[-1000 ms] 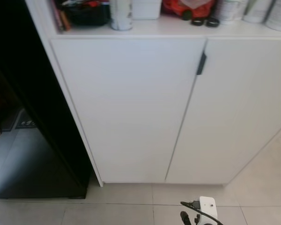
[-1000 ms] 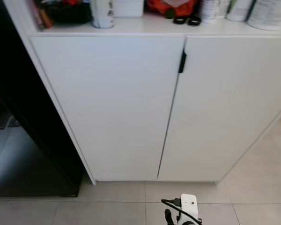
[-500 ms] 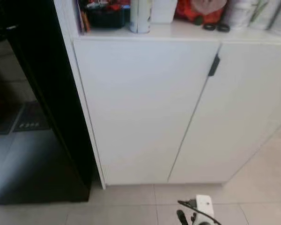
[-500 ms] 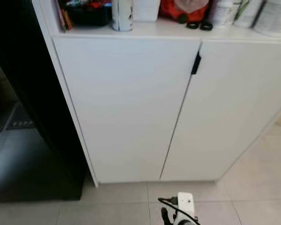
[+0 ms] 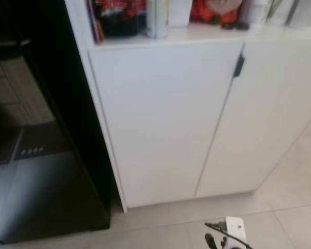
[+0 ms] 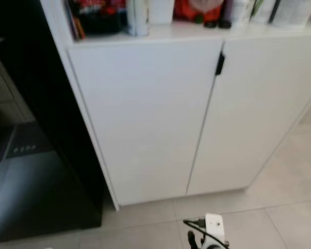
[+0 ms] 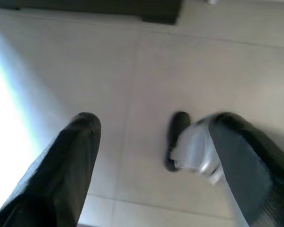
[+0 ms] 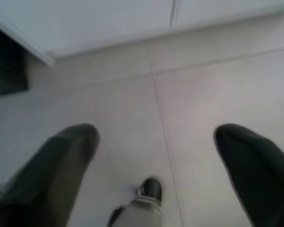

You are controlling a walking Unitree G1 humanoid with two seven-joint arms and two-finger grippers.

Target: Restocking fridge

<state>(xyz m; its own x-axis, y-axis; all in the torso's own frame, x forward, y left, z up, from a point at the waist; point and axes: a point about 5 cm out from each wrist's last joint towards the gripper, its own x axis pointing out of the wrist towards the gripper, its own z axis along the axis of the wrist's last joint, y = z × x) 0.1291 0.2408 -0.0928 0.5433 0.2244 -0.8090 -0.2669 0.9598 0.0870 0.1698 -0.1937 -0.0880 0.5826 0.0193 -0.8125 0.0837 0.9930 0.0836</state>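
Facing what, biggest thing first? (DESK)

A white cabinet with two shut doors, standing on a pale tiled floor. It takes up most of the head camera's downward look. (PHOTOGRAPHER)

And the fridge? (DESK)

The black fridge stands on the robot's left. Its dark side is right against the cabinet's left edge, and its foot is on the tiles. (PHOTOGRAPHER)

Anything on the cabinet? (DESK)

Along its top ledge there is a row of goods, blurred and cut off by the frame. A white can stands near the left end, with something red further right. A small black handle sits at the top of the seam between the doors. (PHOTOGRAPHER)

Where are the claws? (DESK)

Both hang low over the bare tiles. The left gripper has its two black fingers spread wide, with nothing between them. The right gripper is likewise parted and empty, pointing at the floor near the cabinet's base. (PHOTOGRAPHER)

Smallest detail? (DESK)

A white robot part with a black cable pokes in at the bottom edge of the head view. A black-and-silver foot shows on the tiles below the left claw. (PHOTOGRAPHER)
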